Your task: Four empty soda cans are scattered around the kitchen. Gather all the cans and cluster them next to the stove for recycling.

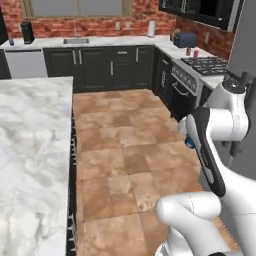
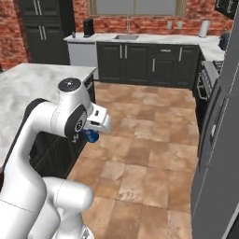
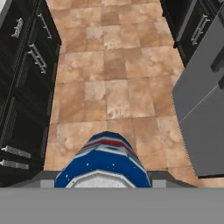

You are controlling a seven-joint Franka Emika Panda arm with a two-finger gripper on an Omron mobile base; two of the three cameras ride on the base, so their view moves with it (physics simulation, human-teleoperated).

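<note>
A blue soda can [image 3: 105, 159] with a red-white band and a silver top sits between my fingers, held over the tiled floor; it also shows as a blue spot under the hand [image 2: 91, 136]. My gripper [image 2: 93, 132] is shut on this can, mid-room between the island and the fridge. Two red soda cans [image 1: 188, 51] [image 1: 196, 54] stand on the counter just left of the stove [image 1: 210, 65], which has black grates and front knobs at the far right.
A marble island [image 1: 30, 150] runs along the left, with dark drawers below it [image 3: 26, 65]. A grey fridge [image 2: 219, 140] stands on the right. A dark toaster [image 1: 185, 39] sits in the corner, and a sink [image 1: 76, 41] is at the back wall. Tiled floor [image 1: 125, 150] lies between.
</note>
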